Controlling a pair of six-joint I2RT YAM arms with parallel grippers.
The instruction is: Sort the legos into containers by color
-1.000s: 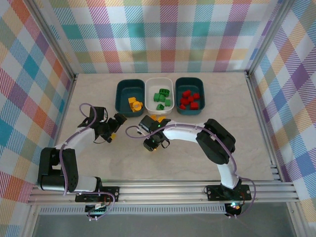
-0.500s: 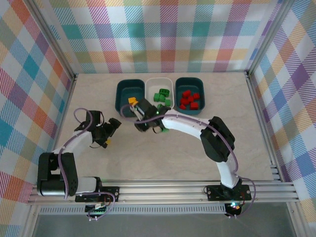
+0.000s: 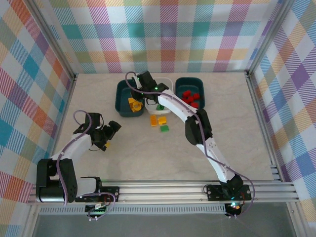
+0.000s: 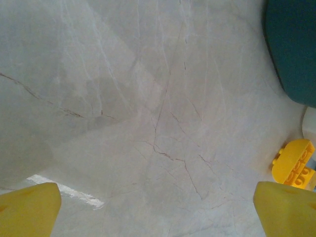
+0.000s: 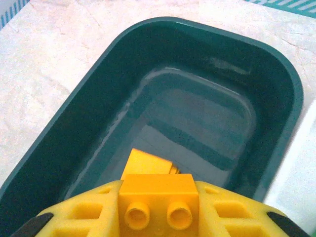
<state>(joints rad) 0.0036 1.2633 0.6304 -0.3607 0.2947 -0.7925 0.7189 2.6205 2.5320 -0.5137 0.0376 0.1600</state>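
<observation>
My right gripper (image 5: 158, 210) is shut on a yellow brick (image 5: 158, 197), studs facing the camera, held over the left dark teal tub (image 5: 232, 64). Another yellow brick (image 5: 147, 164) lies on that tub's floor. From above, the right gripper (image 3: 139, 97) hangs over the left teal tub (image 3: 121, 95), beside yellow bricks (image 3: 133, 104). The white tub (image 3: 165, 82) holds green bricks (image 3: 160, 106); the right teal tub (image 3: 190, 82) holds red bricks (image 3: 188, 97). My left gripper (image 3: 109, 136) stands open over bare table, its yellow fingertips (image 4: 28, 210) wide apart.
Loose on the table in front of the white tub lie a yellow brick (image 3: 154, 120), an orange brick (image 3: 162, 120) and a green brick (image 3: 164, 129). The left wrist view catches a yellow brick (image 4: 294, 163) and a teal tub corner (image 4: 294, 49). Metal frame rails border the table.
My right gripper has risen from the table in front of the tubs and swung back to the left teal tub with the yellow brick. The left gripper drew back slightly to the left.
</observation>
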